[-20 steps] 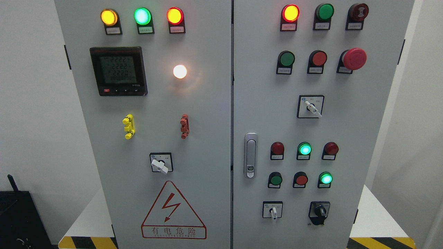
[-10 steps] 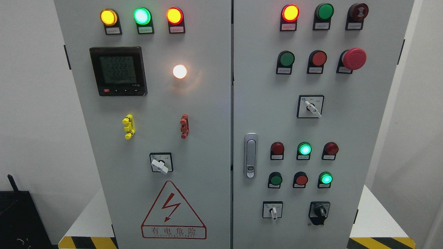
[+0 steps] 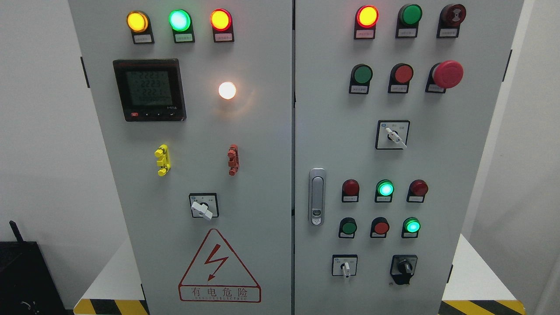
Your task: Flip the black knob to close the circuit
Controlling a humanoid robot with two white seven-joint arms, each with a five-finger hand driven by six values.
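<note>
We face a grey electrical cabinet [image 3: 262, 131] with two doors. The black knob [image 3: 404, 266] sits at the lower right of the right-hand door, on a grey plate, just right of a small white selector switch [image 3: 345, 267]. Above it we see a row of three buttons, the rightmost green button [image 3: 411, 226] lit, and above that a row of lamps with the middle green lamp [image 3: 385, 189] lit. A silver door handle [image 3: 316, 196] stands upright at the right door's left edge. The left door carries a digital meter [image 3: 149, 89], a glowing white lamp [image 3: 227, 90] and a red-bordered warning triangle [image 3: 218, 267]. Neither robot hand appears in the view, so we cannot tell how open either one is or whether it holds anything.
</note>
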